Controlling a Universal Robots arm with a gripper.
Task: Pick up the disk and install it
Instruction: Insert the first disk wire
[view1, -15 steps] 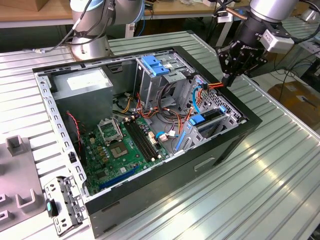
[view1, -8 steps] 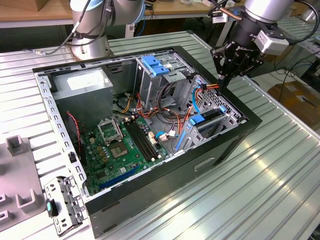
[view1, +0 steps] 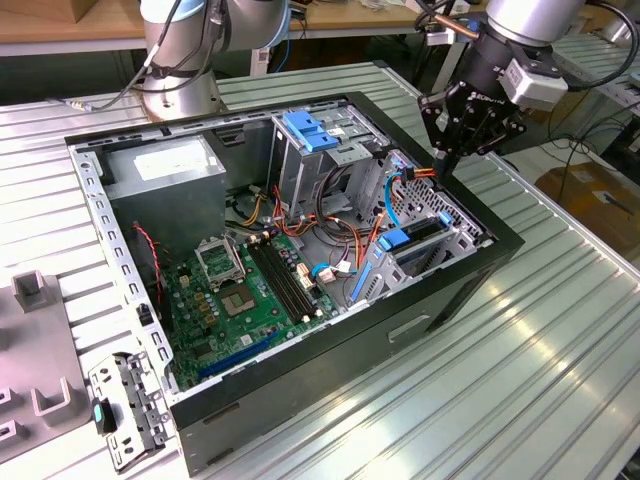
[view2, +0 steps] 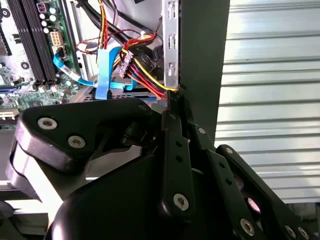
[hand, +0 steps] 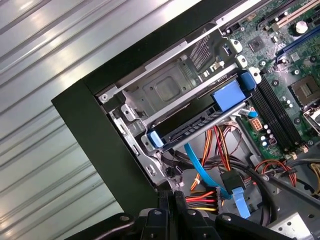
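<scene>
On the ribbed metal surface (view1: 560, 330) lies the open computer case (view1: 440, 300), its black rim walling off the exterior view's right side, with bare surface beyond. Inside, the green motherboard (view1: 250, 290) fills the floor. The disk (hand: 200, 122) sits in the metal drive cage (hand: 170, 90) at the case's corner, its long axis running along the cage rails, blue carrier ends showing. My tool (view1: 447, 160) hangs at the case rim beside the cage, above the coloured cables (hand: 215, 150), fingers pressed narrow together, holding a cable with red, orange and yellow wires.
</scene>
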